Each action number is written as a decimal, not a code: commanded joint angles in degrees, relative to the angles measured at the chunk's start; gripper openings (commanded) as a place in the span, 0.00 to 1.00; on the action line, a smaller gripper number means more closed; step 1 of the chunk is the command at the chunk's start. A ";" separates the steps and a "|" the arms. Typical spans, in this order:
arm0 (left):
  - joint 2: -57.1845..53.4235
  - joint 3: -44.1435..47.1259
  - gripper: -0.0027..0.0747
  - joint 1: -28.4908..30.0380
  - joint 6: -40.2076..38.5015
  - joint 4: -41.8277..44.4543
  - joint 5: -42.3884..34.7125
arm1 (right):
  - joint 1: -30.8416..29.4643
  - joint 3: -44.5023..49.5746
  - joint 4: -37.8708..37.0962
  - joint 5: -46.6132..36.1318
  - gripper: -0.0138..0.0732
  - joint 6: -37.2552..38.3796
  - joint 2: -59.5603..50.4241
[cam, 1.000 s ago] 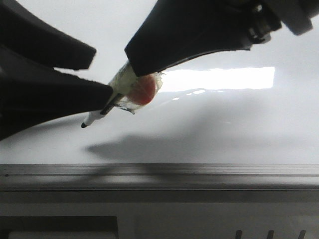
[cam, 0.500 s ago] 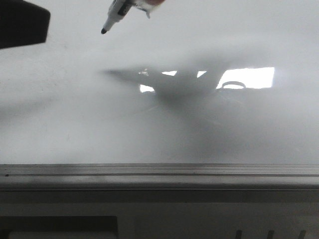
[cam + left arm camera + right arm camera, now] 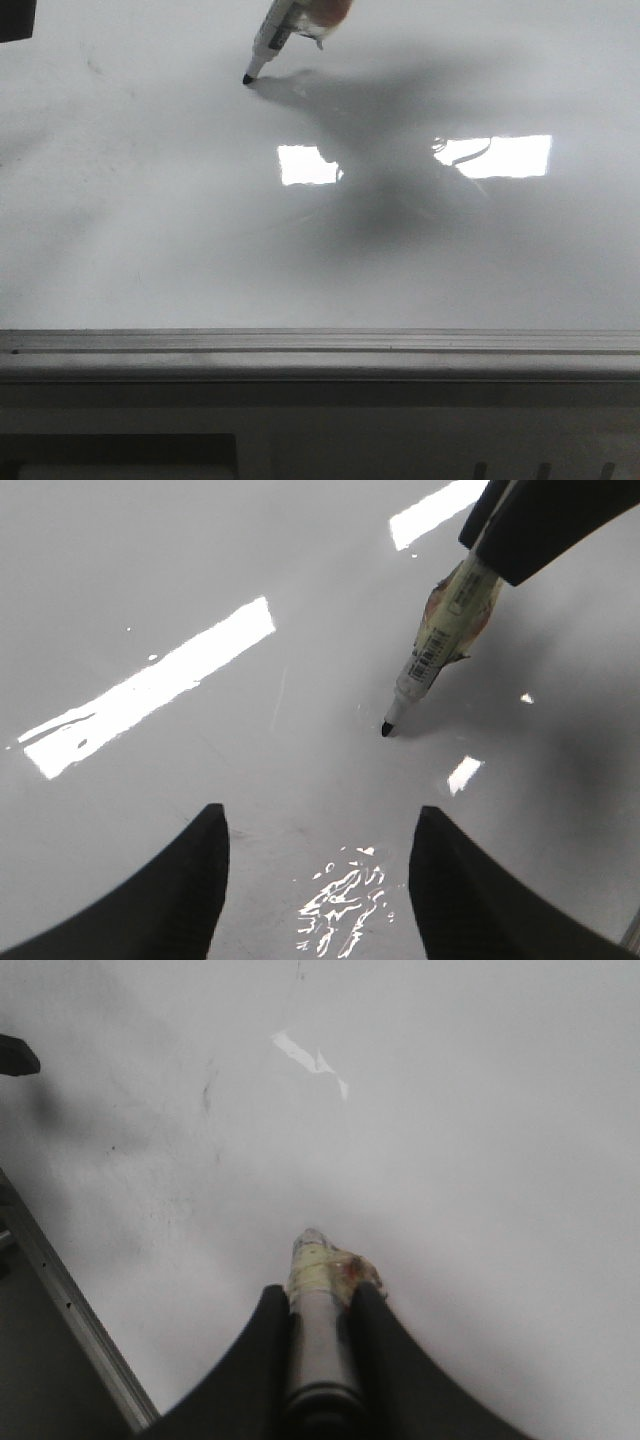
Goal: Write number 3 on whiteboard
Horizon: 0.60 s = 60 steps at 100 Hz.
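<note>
Between the right pincer's two fingers sits a marker, pinched tight. Its black tip touches, or nearly touches, the whiteboard. No 3 shows yet, so writing looks just about to begin. Next, the tip should press and curve. Nearby, the left pincer hangs spread wide, holding nothing.

whiteboard, marker tip touching
</note>
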 commanded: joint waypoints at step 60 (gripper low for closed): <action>-0.24 -1.72 0.51 0.17 -0.60 -0.88 -4.84 | -2.65 -0.15 1.44 6.52 0.08 -0.37 -2.06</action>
